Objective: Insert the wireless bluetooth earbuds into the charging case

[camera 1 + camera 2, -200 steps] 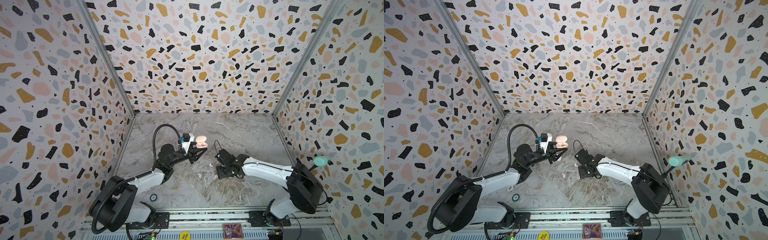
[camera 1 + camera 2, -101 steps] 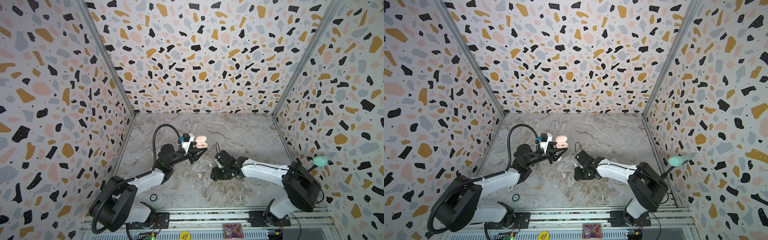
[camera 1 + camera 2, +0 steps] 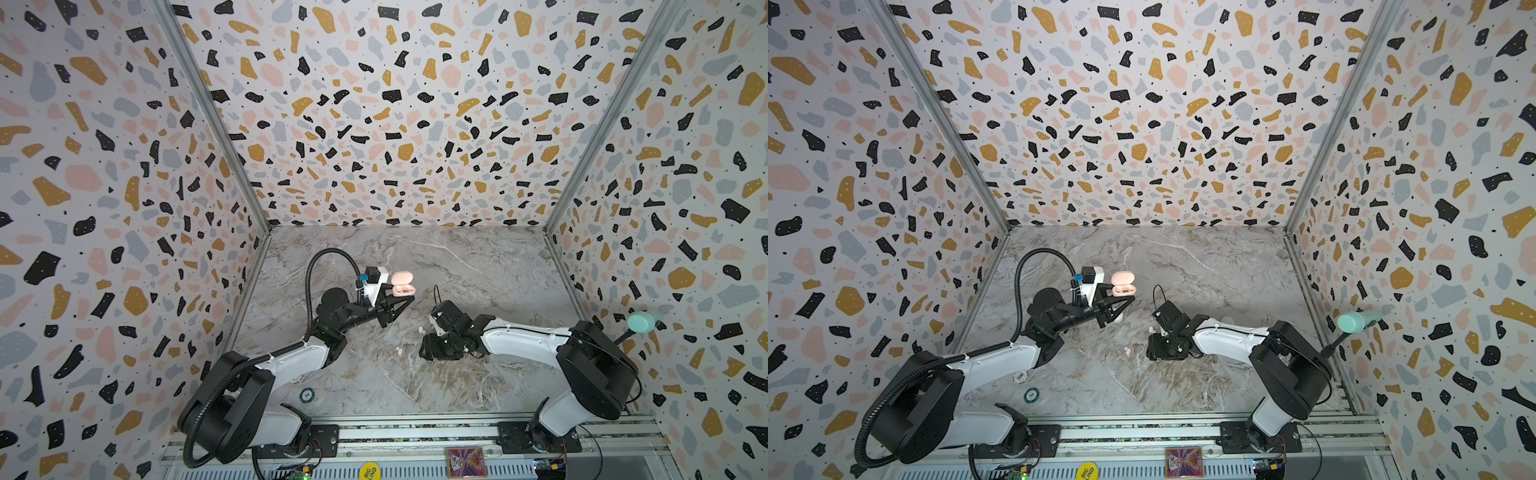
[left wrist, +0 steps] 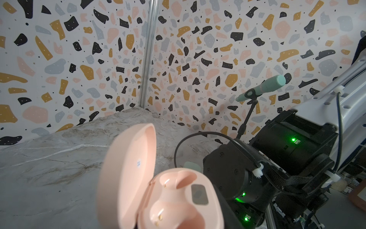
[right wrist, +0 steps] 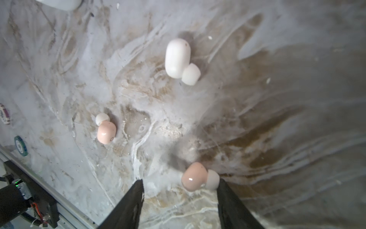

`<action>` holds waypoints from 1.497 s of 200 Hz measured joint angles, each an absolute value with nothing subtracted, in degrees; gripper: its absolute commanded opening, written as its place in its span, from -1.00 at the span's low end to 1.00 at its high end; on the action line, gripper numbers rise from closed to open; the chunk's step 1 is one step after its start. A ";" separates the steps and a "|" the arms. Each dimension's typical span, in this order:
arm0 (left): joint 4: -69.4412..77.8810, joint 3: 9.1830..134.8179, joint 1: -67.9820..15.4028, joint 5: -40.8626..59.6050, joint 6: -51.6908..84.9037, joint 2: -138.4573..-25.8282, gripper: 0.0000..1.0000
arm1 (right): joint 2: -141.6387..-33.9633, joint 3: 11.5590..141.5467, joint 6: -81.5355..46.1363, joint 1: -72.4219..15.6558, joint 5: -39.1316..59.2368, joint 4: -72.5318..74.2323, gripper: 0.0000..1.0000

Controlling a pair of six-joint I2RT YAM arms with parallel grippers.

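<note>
Right claw had sunk toward the tabletop, spread around one pink earbud, left claw pinching the open pink charging case

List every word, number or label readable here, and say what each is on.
"BIG BLIND": yellow disc at the front edge.
Teal chip: number too small to read.
White chip: number too small to read.
Picture card: no legible text.
Sticker in the lid of the pink case: blurred.
</note>
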State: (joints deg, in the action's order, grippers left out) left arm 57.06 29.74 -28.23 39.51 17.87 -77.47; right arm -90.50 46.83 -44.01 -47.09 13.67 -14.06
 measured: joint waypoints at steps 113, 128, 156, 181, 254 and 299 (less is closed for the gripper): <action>57.01 29.74 -28.23 39.48 17.87 -77.47 -0.29 | -91.02 49.34 -44.27 -48.49 18.74 -10.57 0.21; 57.01 29.74 -28.23 39.48 17.87 -77.47 -0.29 | -91.50 49.98 -44.05 -48.88 18.83 -10.33 0.22; 57.01 29.74 -28.23 39.48 17.87 -77.47 -0.29 | -91.70 51.00 -43.13 -49.25 18.09 -11.40 0.22; 57.01 29.74 -28.23 39.46 17.89 -77.47 -0.29 | -91.98 52.97 -41.71 -49.47 14.61 -14.35 0.22; 57.01 29.74 -28.18 39.44 18.04 -77.47 -0.28 | -93.03 53.19 -39.31 -49.23 11.62 -16.75 0.14; 57.01 29.74 -28.18 39.44 18.24 -77.47 -0.28 | -93.34 53.19 -39.35 -49.23 11.16 -16.97 0.03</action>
State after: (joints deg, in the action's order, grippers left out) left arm 57.01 29.74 -28.18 39.44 18.24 -77.47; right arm -93.34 53.19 -39.35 -49.23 11.16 -16.97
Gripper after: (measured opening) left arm 0.431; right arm 0.520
